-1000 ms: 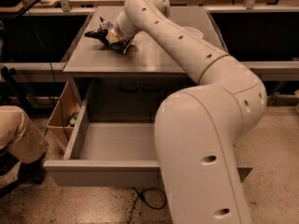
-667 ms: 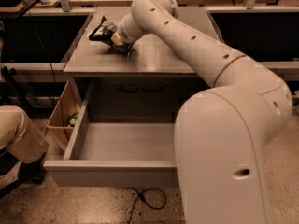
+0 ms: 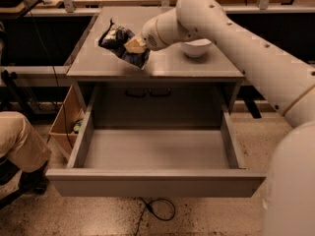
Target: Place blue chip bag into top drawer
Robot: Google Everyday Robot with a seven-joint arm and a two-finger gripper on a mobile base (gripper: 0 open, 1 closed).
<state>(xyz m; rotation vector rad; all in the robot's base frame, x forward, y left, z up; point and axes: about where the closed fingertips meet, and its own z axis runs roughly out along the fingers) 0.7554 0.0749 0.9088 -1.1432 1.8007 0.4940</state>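
The blue chip bag [image 3: 119, 44] is a crinkled navy foil bag, held over the left part of the grey table top [image 3: 98, 68]. My gripper [image 3: 134, 46] is shut on the bag's right side and holds it slightly above the surface. The top drawer [image 3: 152, 182] is pulled fully open below the table's front edge, and its inside is bare. My white arm [image 3: 231, 38] reaches in from the right.
A white bowl [image 3: 196, 47] stands on the table's right part, partly behind my arm. A tan cardboard box [image 3: 63, 122] sits on the floor left of the drawer. A person's leg [image 3: 17, 141] is at the far left. A cable [image 3: 160, 210] lies under the drawer front.
My gripper has lifted the bag off the table's back left and carried it forward toward the front edge. The view has not shifted.
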